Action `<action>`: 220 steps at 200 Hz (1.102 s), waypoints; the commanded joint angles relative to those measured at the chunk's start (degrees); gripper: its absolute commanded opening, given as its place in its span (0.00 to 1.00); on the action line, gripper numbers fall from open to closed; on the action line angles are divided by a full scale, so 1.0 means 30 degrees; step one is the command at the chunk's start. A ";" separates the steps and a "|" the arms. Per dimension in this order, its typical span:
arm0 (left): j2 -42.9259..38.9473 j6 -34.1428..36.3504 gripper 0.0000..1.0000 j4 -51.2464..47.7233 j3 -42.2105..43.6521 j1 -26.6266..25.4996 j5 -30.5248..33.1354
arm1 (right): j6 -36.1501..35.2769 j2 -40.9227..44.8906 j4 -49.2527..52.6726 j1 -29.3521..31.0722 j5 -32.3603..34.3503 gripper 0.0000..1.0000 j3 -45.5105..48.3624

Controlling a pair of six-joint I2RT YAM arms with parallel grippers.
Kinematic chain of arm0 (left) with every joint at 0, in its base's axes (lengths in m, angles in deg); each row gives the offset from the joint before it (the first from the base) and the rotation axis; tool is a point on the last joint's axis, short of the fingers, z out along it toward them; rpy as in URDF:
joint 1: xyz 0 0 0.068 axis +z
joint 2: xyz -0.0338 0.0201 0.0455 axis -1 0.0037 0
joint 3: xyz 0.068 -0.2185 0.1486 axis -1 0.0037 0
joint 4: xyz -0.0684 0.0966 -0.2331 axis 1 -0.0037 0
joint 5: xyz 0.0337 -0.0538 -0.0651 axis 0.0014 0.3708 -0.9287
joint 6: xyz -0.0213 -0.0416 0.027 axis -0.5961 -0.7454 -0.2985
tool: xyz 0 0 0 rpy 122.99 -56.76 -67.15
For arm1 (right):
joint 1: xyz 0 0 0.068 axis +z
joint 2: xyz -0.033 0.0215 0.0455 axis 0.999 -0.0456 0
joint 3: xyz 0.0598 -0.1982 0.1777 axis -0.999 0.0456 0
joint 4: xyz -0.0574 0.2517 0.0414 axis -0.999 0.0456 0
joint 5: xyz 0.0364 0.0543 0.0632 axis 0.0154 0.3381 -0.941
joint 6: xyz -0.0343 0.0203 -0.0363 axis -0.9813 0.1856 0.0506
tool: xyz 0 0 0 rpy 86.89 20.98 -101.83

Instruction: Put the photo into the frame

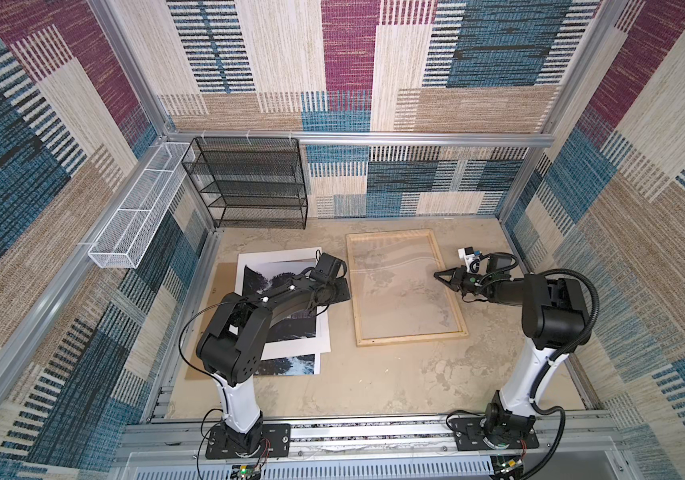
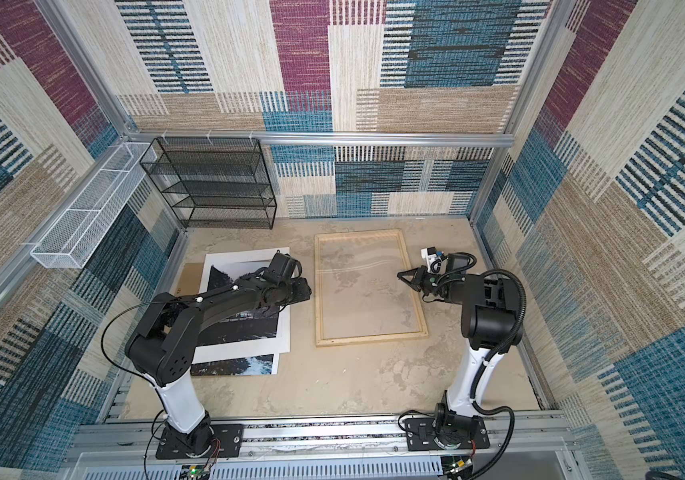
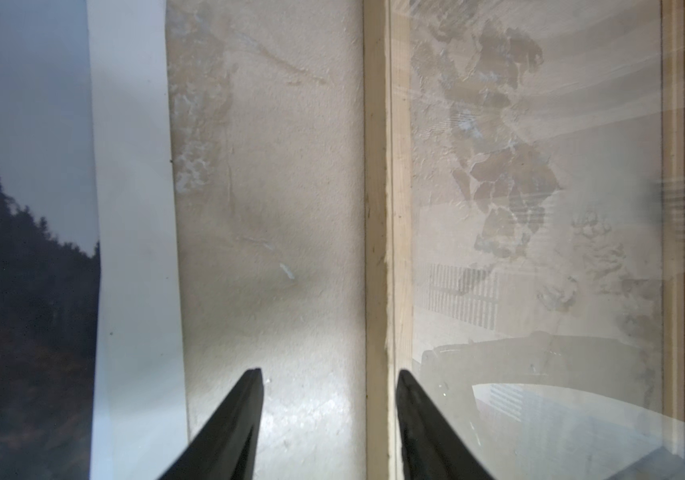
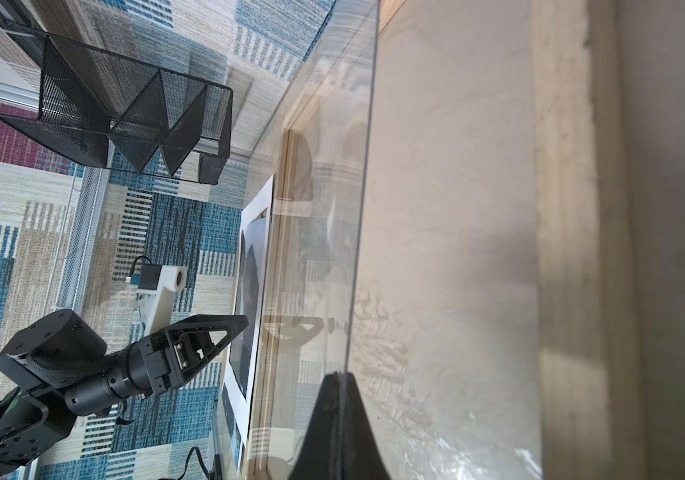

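Observation:
The frame (image 1: 411, 337) of pale wood lies flat mid-table in both top views (image 2: 369, 338). My right gripper (image 4: 338, 374) is shut on the right edge of its clear pane (image 4: 357, 208) and holds that edge tilted up off the frame; a top view shows the same grip (image 1: 436, 275). To the frame's left lies the photo (image 1: 290, 365), mostly under a white mat (image 1: 303, 345), its dark hills showing (image 3: 20, 291). Low over the bare strip between mat and frame hangs my left gripper (image 3: 328, 370), open and empty, one finger over the frame's left bar (image 3: 378, 166).
A brown backing board (image 1: 220, 291) lies under the mat and photo at the left. At the back left a black mesh shelf (image 1: 249, 183) stands against the wall. A white mesh basket (image 1: 141, 208) hangs on the left wall.

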 commanded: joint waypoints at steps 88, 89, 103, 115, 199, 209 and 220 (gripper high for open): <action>0.0687 0.0165 0.51 -0.0133 -0.0874 -0.0342 -0.0926 | 0.0045 -0.0192 -0.1235 -0.0376 -0.0568 0.00 0.0062; 0.0687 0.0139 0.51 -0.0133 -0.0867 -0.0353 -0.0924 | 0.0041 -0.0179 -0.1241 -0.0380 -0.0574 0.00 0.0047; 0.0771 0.0184 0.50 -0.0096 -0.0942 -0.0415 -0.0973 | -0.0064 -0.0137 -0.1095 -0.0438 -0.0527 0.00 0.0046; 0.0858 0.0287 0.50 -0.0260 -0.1069 -0.0467 -0.0955 | -0.0167 -0.0134 -0.0975 -0.0468 -0.0521 0.00 -0.0024; 0.1298 0.0505 0.48 -0.0631 -0.1563 -0.0596 -0.1127 | -0.0373 -0.0885 -0.0738 -0.0472 -0.0930 0.00 -0.0550; 0.1302 0.0506 0.48 -0.0624 -0.1585 -0.0602 -0.1153 | -0.0428 -0.0970 -0.0677 -0.0472 -0.0932 0.00 -0.0568; 0.1359 0.0508 0.48 -0.0617 -0.1568 -0.0628 -0.1098 | -0.0517 -0.1043 -0.0524 -0.0472 -0.1012 0.00 -0.0637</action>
